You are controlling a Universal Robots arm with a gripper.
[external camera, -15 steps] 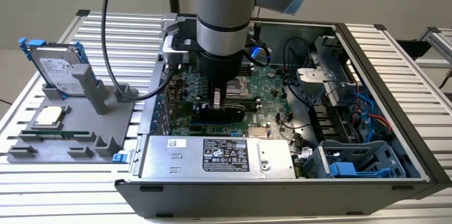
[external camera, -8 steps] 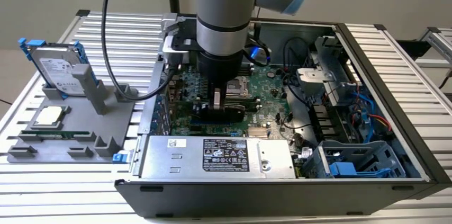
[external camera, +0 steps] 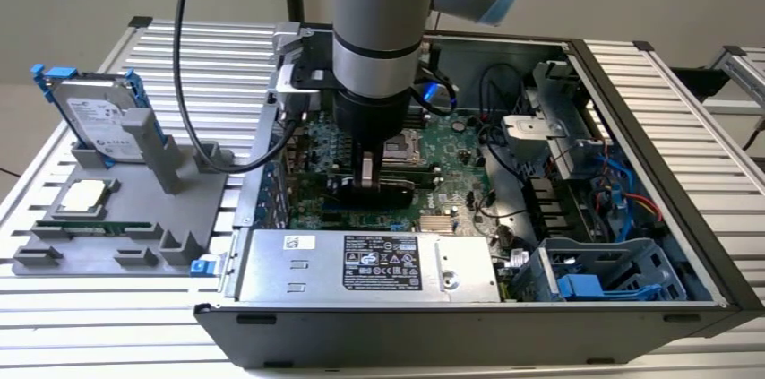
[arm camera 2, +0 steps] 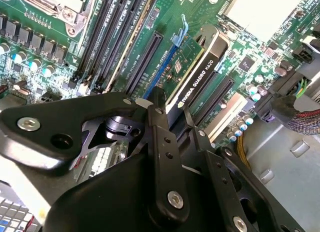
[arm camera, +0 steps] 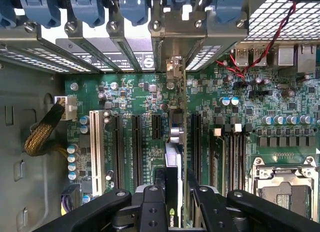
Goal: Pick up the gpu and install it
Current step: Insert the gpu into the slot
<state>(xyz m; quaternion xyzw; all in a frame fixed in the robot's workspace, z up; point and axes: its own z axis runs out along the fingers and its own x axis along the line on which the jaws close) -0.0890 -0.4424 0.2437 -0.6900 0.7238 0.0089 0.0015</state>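
Claw (arm camera 2: pixel 167 109) clamped on the gpu (arm camera 2: pixel 200 67), fingers pinching its upper edge, card hanging straight below, edge-down inside the case (external camera: pixel 669 182). Its long axis runs parallel to the board's (arm camera: pixel 135 92) long black slots (arm camera: pixel 136 142), bracket end toward the rear openings, right above one slot.

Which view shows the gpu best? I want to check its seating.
The second wrist view: the gpu stands on edge among the slots, held by the tool. The first wrist view shows its top edge; the exterior view hides most of it.
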